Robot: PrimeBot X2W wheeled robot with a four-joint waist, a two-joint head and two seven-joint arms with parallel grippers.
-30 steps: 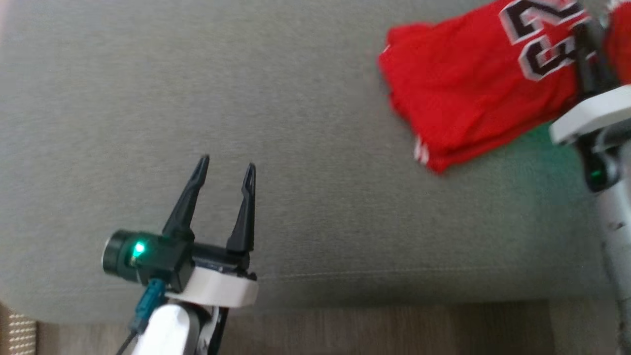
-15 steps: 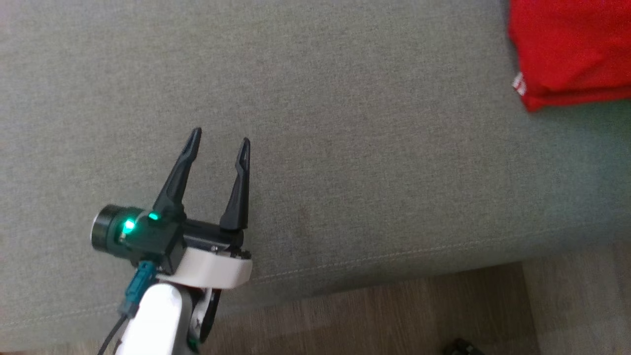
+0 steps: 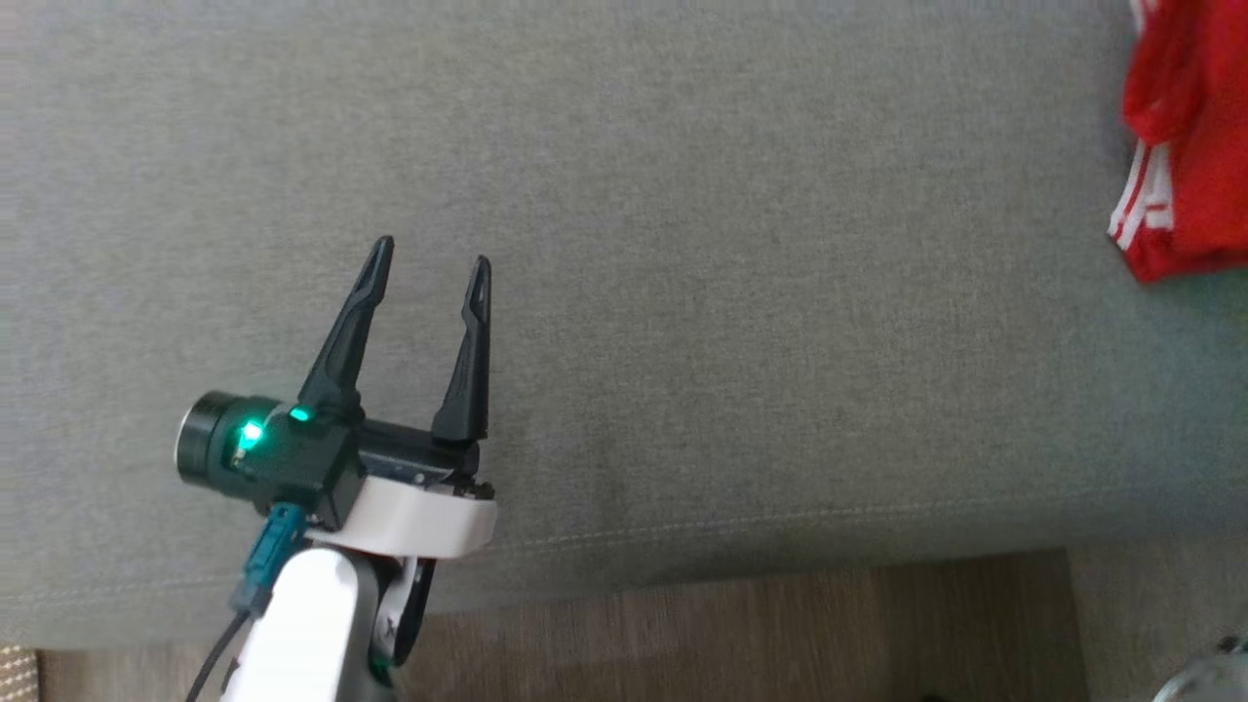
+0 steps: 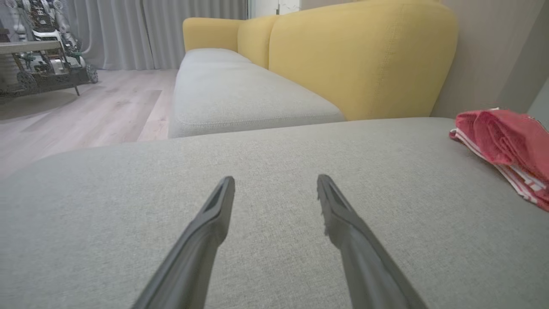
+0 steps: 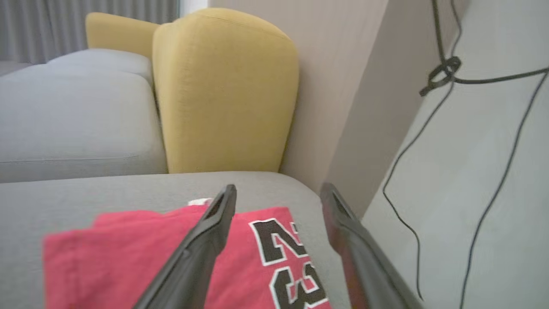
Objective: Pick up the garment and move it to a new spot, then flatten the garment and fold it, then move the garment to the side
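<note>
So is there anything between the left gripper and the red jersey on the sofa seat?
Nothing visible does. The left gripper hovers open over the bare grey seat cushion, and the red jersey lies off to its right near the cushion's end. Between them there is just flat grey fabric.

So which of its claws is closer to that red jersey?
The right. The right gripper hangs open right at the red jersey, by its numbered end. The left gripper sits open above bare grey cushion, with the jersey well off to its right.

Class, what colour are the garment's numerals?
Black, outlined white, on the red garment; right wrist view.
</note>
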